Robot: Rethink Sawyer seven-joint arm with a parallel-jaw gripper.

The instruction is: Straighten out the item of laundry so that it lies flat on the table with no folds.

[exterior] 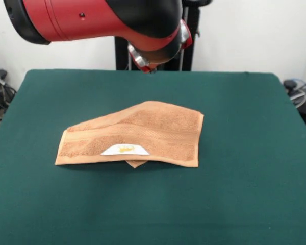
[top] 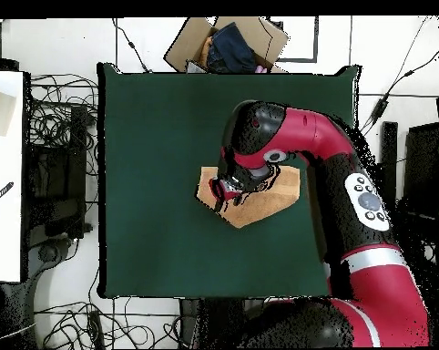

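Orange-tan towel (exterior: 143, 133) lying near the middle of the dark green worktop (exterior: 245, 194), folded over on itself rather than spread out. In the front view, long straight folded edge toward the camera, upper outline rising from the low left corner to a peak and then running to the right corner. Woven band crossing the upper layer lengthwise. White label (exterior: 125, 149) with a yellow mark sitting at the front edge, and just below it a small corner of a lower layer poking out past that edge. Green cloth bare on all sides of the towel. Red and black arm (exterior: 107, 18) crossing the top of the front view, well above the cloth, its end joint hanging over the far part of the worktop. In the overhead view, arm reaching in from the bottom right and bending over the towel (top: 269, 202), covering much of it; gripper (top: 229, 190) above the towel's left part. Cannot tell whether the fingers are spread or pressed together, nor whether touching the cloth. Beyond the worktop's top edge in the overhead view, an open cardboard box (top: 225, 46) with dark contents; cables on the floor at the left.
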